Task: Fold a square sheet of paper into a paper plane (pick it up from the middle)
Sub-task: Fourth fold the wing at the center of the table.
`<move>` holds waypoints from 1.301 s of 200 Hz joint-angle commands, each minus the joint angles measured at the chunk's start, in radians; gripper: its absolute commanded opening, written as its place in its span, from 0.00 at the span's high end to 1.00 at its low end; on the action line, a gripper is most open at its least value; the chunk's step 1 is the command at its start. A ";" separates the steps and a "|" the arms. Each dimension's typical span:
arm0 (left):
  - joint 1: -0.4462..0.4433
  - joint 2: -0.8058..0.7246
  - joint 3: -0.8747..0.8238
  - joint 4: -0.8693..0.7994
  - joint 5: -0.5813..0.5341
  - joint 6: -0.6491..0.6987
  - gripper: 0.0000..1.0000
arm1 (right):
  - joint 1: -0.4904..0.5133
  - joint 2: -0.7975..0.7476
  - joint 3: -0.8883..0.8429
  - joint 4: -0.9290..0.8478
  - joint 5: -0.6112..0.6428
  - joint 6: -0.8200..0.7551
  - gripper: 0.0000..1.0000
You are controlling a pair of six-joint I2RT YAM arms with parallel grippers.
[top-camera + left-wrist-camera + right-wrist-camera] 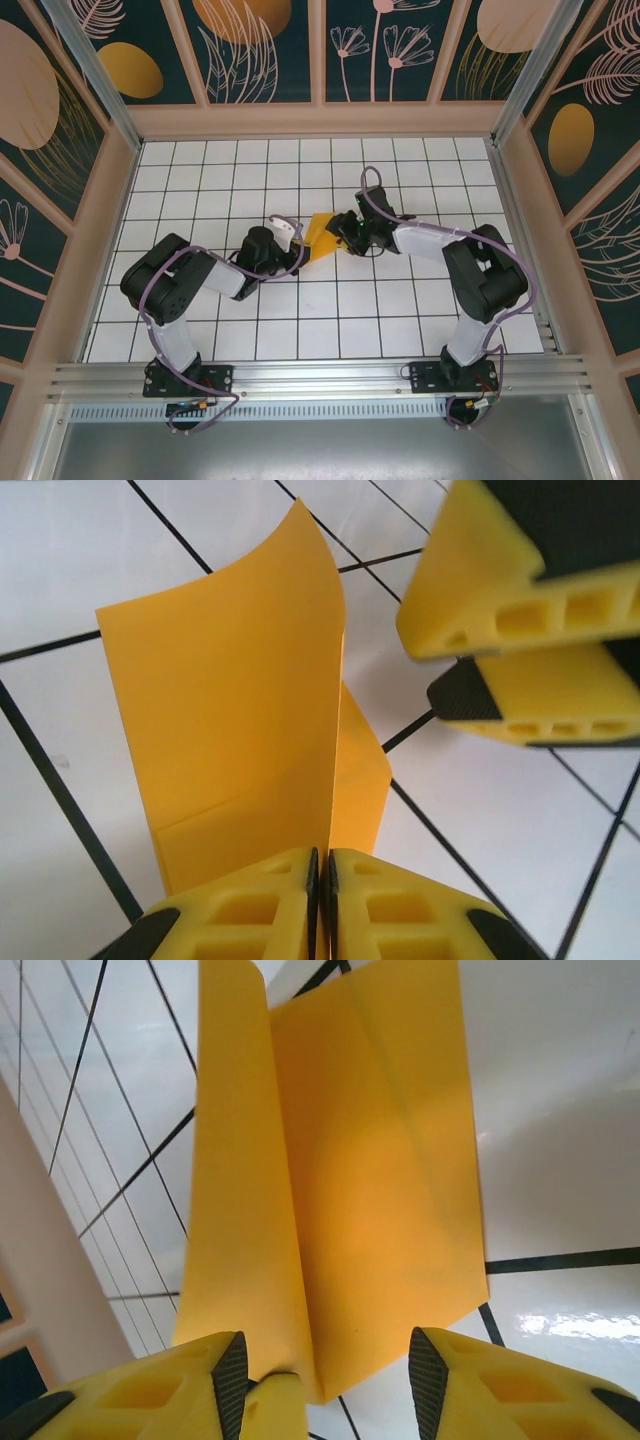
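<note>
Mid-table, the left gripper (320, 880) clamps the crease of the folded orange paper (230, 710); the right gripper (328, 1370), released, probably must grasp a flap next.

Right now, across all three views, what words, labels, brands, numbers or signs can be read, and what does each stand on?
No text can be read anywhere.
The sheet of paper is plain orange-yellow, blank on every face shown.
The wall panels carry only painted plants and ovals.
The table has only a black grid.
Any marking on the arm bases is too small to tell.
</note>
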 commanded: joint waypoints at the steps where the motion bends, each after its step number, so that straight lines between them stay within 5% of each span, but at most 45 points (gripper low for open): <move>1: -0.001 -0.006 -0.023 0.084 0.044 -0.155 0.86 | 0.001 -0.040 -0.047 0.160 -0.065 -0.086 0.52; 132: 0.052 0.066 -0.016 0.161 0.188 -0.551 0.86 | -0.027 0.098 -0.012 0.219 -0.192 -0.252 0.50; 260: 0.068 0.080 0.009 0.120 0.187 -0.538 0.82 | -0.024 0.174 0.047 0.176 -0.215 -0.310 0.45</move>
